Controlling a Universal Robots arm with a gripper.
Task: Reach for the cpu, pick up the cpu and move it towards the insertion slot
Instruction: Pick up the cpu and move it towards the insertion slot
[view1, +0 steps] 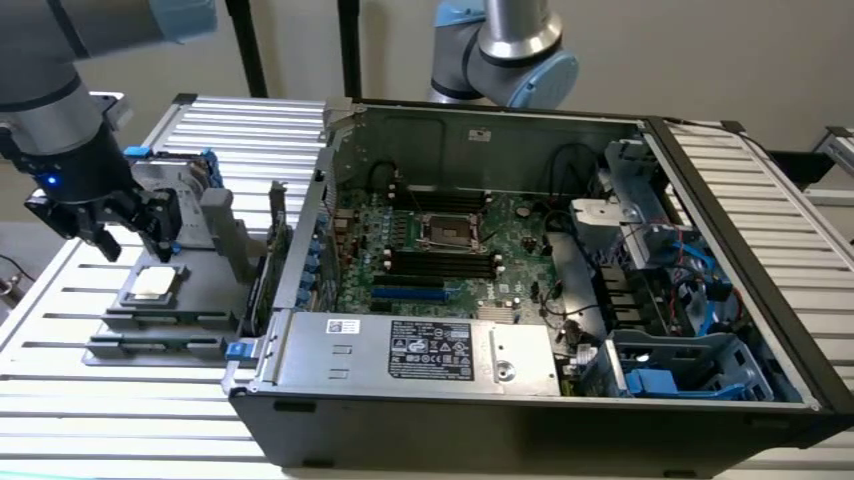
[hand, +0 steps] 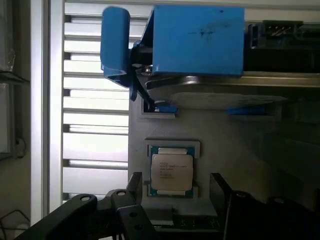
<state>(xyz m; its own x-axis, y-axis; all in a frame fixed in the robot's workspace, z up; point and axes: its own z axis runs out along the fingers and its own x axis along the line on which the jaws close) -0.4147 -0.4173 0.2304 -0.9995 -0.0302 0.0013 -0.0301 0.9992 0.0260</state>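
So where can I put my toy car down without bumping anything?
Bare slatted table between the grey holder and the near edge; more bare slats at the exterior view's right of the computer case. Crowded: the holder around the cpu, and inside the case.

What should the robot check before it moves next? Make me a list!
1. Gripper open: ok.
2. Cpu flat in its holder: ok.
3. Cpu lined up between fingers: ok.
4. Grip on cpu: not ok, gripper hangs above it.
5. Slot uncovered, dark centre showing: ok.
6. Latch on slot: cannot tell.
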